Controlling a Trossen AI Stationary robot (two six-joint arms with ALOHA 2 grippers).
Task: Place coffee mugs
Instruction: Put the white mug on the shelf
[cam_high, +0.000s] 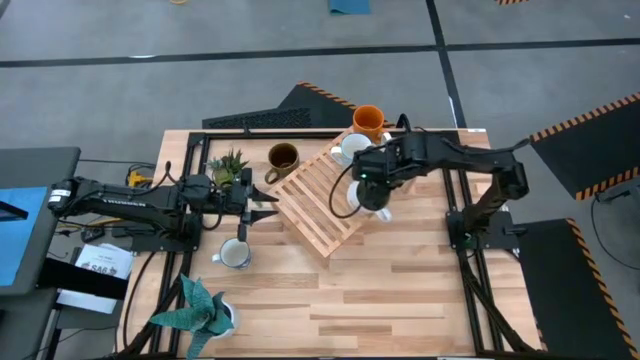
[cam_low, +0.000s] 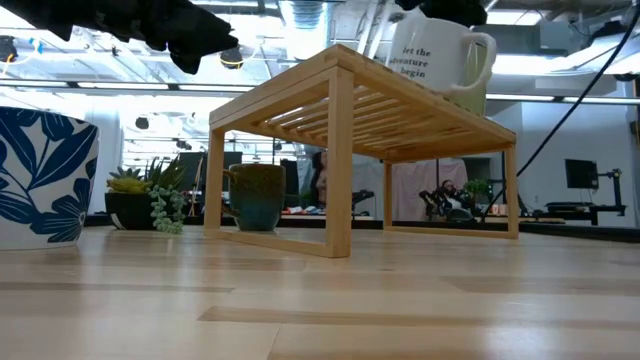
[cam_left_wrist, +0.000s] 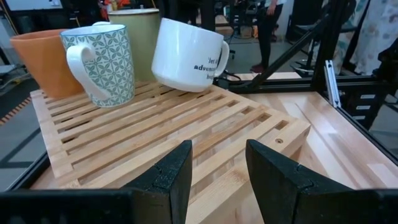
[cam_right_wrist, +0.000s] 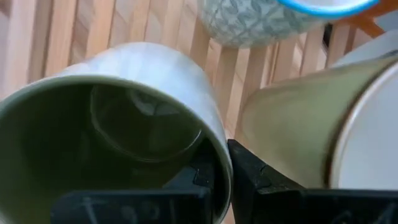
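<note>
My right gripper (cam_right_wrist: 221, 177) pinches the rim of the white mug (cam_left_wrist: 186, 55), one finger inside and one outside, holding it tilted just above the rack (cam_high: 315, 205). Beyond it on the rack stand the patterned mug (cam_left_wrist: 102, 62), green mug (cam_left_wrist: 138, 37) and orange mug (cam_high: 368, 121). My left gripper (cam_high: 262, 199) waits open beside the rack, holding nothing.

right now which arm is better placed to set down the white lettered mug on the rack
Right. The right claw is over the rack and already grips the white lettered mug's rim, tilted above the slats. The left claw is open and empty beside the rack.
</note>
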